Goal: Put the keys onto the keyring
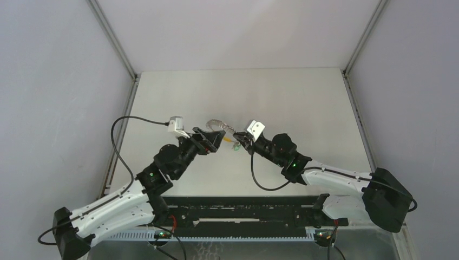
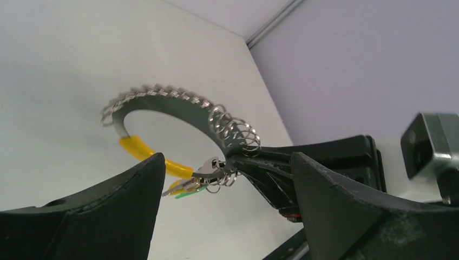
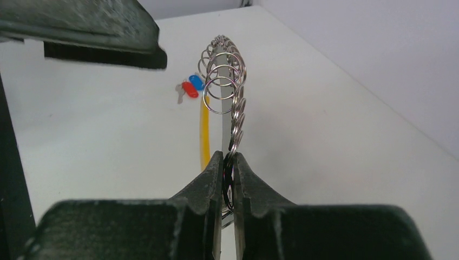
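Right jaws pinch the silver, yellow-tabbed keyring (image 3: 205, 135); left jaws gape wide. 2 tiny red- and blue-headed keys (image 3: 190, 86) lie unthreaded on the white tabletop (image 3: 108, 135).

— Any text, labels, brands or numbers readable?
— None, in any of the three views.
— On the keys (image 3: 190, 88)?
— Their heads are too small to show any marking.

Where my right fingers (image 3: 205, 189) meet on the keyring (image 3: 236, 114), its lower end vanishes between the pads. Beyond those fingertips the keys (image 3: 190, 86) are too small to read their blades. A silver cluster (image 2: 211, 169) slips behind my left fingers (image 2: 124, 206), its green piece blurred.
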Controlling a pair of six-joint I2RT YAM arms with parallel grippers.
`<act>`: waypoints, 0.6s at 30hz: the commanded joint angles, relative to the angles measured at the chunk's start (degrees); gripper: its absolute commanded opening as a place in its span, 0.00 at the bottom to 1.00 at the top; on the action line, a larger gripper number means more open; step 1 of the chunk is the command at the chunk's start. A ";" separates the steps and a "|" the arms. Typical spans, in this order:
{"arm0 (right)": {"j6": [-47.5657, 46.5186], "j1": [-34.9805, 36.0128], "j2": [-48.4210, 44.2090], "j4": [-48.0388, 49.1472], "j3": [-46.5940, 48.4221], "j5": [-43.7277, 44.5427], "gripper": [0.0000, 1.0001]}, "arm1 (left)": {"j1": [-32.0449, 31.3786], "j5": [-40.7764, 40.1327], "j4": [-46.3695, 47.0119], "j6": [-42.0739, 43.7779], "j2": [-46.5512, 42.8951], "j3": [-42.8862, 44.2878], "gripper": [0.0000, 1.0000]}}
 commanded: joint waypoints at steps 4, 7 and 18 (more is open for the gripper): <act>1.79 2.69 1.49 12.00 -0.63 5.38 0.00 | 3.82 2.70 14.23 -23.07 2.03 -6.07 0.89; 1.52 3.58 2.10 13.05 -0.67 6.32 0.00 | 4.46 2.39 16.25 -24.38 3.33 -5.98 0.89; -0.02 5.51 2.61 15.60 -1.06 7.76 0.00 | 8.28 4.54 23.53 -31.11 9.45 -7.12 0.75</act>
